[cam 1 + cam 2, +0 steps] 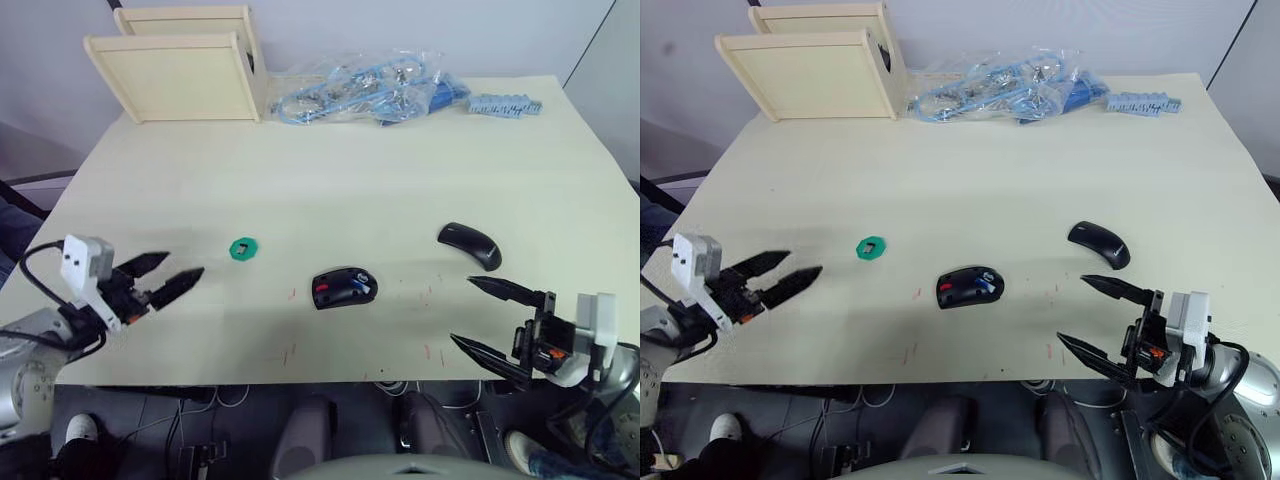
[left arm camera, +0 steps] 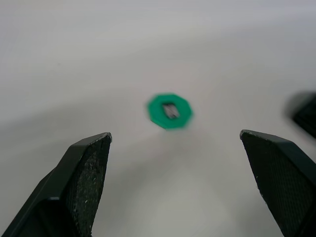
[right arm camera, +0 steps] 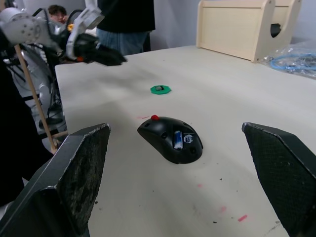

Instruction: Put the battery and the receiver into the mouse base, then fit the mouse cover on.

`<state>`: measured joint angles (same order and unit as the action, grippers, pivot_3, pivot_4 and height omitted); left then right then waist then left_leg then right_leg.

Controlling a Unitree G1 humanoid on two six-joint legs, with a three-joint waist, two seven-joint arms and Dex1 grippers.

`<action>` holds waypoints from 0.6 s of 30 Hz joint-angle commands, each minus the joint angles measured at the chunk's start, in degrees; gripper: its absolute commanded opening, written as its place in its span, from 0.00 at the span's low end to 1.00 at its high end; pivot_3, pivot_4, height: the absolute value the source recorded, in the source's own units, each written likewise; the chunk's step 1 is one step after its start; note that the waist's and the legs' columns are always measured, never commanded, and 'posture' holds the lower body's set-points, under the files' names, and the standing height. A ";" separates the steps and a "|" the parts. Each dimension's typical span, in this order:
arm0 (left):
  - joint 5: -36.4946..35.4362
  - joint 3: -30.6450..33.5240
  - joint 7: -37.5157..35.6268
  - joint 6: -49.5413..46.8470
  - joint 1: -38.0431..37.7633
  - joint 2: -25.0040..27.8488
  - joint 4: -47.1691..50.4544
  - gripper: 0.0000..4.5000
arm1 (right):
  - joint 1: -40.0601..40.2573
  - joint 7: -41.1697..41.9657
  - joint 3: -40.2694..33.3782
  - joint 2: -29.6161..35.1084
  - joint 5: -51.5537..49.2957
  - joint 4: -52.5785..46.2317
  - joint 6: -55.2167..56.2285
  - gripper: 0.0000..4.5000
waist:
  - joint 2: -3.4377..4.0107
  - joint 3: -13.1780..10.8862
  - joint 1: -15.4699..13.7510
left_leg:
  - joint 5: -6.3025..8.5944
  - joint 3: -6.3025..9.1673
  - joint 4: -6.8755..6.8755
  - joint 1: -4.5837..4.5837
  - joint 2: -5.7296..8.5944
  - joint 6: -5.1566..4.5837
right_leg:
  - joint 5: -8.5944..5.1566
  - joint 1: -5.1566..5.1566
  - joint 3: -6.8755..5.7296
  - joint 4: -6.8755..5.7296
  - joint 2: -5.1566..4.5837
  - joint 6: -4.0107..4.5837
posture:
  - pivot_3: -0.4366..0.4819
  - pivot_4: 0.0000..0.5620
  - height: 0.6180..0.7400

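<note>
The mouse base (image 1: 344, 288) lies mid-desk, long axis across, battery (image 3: 177, 139) inside, the mouse cover (image 1: 469, 245) to its right, both end effectors (image 1: 165, 277) (image 1: 497, 319) spread apart

A pale cream table (image 1: 400, 170) fills the scene, lit evenly. At 11 o'clock stands a light wooden box (image 1: 180, 65) against a grey wall (image 1: 400, 25); dark floor (image 1: 230, 425) shows at 6 o'clock.

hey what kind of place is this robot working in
Probably a robotics lab or test room, not a home. A plain table holds a staged mouse base, mouse cover, a bag of blue parts, and a person stands nearby.
</note>
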<state>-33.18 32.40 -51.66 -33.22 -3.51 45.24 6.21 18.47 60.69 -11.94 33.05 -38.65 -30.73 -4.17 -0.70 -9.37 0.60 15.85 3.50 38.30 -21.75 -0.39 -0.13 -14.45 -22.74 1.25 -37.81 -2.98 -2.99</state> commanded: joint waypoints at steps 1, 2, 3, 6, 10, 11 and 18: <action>0.50 -2.58 4.82 -2.02 1.79 -1.14 2.47 0.82 | -0.94 -0.26 0.23 0.46 -1.22 -1.65 -0.56 1.00 | 0.01 -0.01 0.09 | 0.00 -0.02 0.00 0.00 0.01 0.00 | 0.00 0.00 0.02 0.00 0.00 0.00 | 0.48 0.27 1.00; 0.99 -3.54 6.99 -2.28 2.30 -2.08 4.09 0.70 | -1.32 -0.35 0.36 0.45 -1.25 -1.49 -0.82 1.00 | 0.01 -0.01 0.14 | 0.00 -0.01 0.00 0.00 0.01 0.00 | 0.00 0.00 0.02 0.00 0.00 0.00 | 0.48 0.27 1.00; 1.89 -4.56 9.79 -3.00 2.75 -2.96 5.76 0.63 | -1.74 -0.43 0.49 0.46 -1.30 -1.33 -1.12 1.00 | 0.00 -0.01 0.16 | 0.00 -0.01 0.00 0.00 0.00 0.00 | 0.00 -0.01 0.02 0.00 0.00 0.00 | 0.48 0.27 1.00; 1.79 -6.33 16.84 -7.45 3.85 -5.67 11.10 0.63 | -2.85 -0.53 0.70 0.53 -1.40 -0.88 -1.86 1.00 | -0.04 -0.03 0.15 | 0.00 0.02 0.00 0.00 -0.01 0.00 | 0.01 -0.01 0.02 -0.03 -0.01 0.00 | 0.48 0.27 1.00; 3.51 -9.21 25.34 -13.46 6.14 -7.64 16.67 0.63 | -3.83 -0.57 0.87 0.84 -1.79 -0.55 -3.07 1.00 | -0.04 -0.03 0.07 | 0.00 0.03 0.01 0.00 0.00 0.00 | 0.01 -0.01 0.02 -0.04 -0.02 0.00 | 0.48 0.27 1.00; 3.83 -9.54 27.59 -15.05 6.89 -8.35 17.55 0.63 | -3.96 -0.48 0.81 0.97 -1.88 -0.45 -3.33 1.00 | -0.04 -0.03 0.06 | 0.00 0.03 0.01 -0.01 0.02 0.00 | 0.01 -0.01 0.02 -0.04 -0.01 0.00 | 0.48 0.27 1.00; 4.75 -11.60 37.43 -22.97 10.21 -12.72 21.39 0.63 | -5.23 -0.11 -0.12 1.70 -3.16 0.41 -4.98 1.00 | -0.04 -0.03 0.16 | 0.00 0.03 0.01 0.01 0.06 0.00 | 0.01 -0.01 0.02 -0.07 0.01 0.00 | 0.48 0.27 1.00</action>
<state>-29.28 20.67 -16.73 -54.74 5.71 32.74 24.92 13.61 60.29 -11.00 34.10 -40.52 -29.65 -8.83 -0.74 -9.40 0.77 15.85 3.53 38.31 -21.74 -0.31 -0.12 -14.43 -22.75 1.26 -37.88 -2.96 -2.99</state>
